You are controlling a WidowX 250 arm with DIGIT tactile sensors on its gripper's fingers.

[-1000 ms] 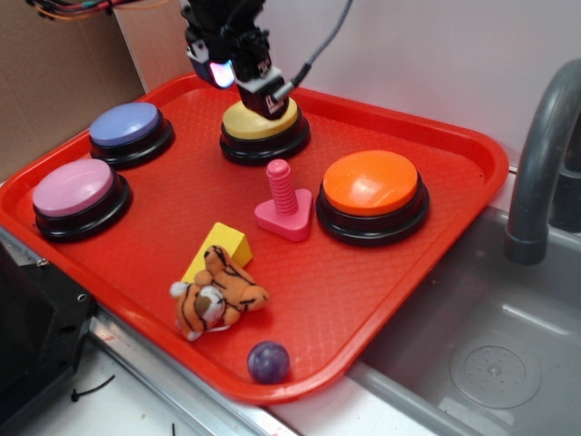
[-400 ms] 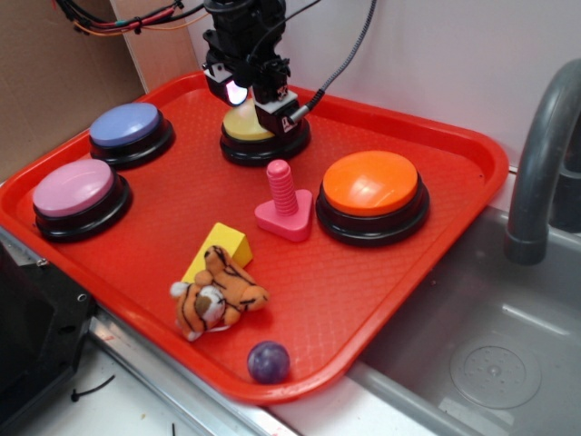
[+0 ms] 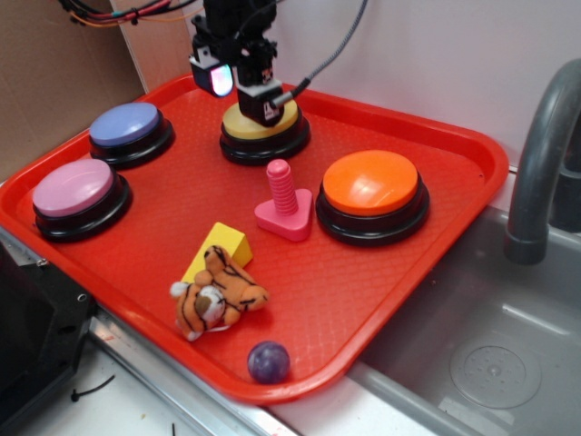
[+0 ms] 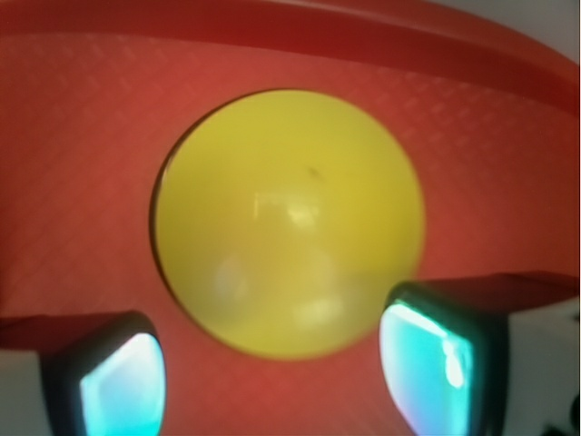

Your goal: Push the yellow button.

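Tool sits over the yellow button at the far middle of the red tray. Against the view a moment back, it has lowered and shifted slightly left: then its body was higher and hid most of the dome, now more yellow shows in front and to the right.

Wrist view: the yellow button fills the frame, nearly centred. The two finger pads frame its near edge, one at each lower corner, with a wide gap between. Tool fingers stand apart, clamped on nothing. Whether a tip touches the dome, cannot tell; from outside one finger looks very near or resting on the top.

Judgement: the higher pose a moment ago was probably the approach, and this descent reads as going for the press. If so, the task is not yet done. No light or sound cue in view to confirm.

Other buttons, blue, pink, orange, lie well apart from the tool. Pink peg stands just in front of the yellow button, clear of the fingers.
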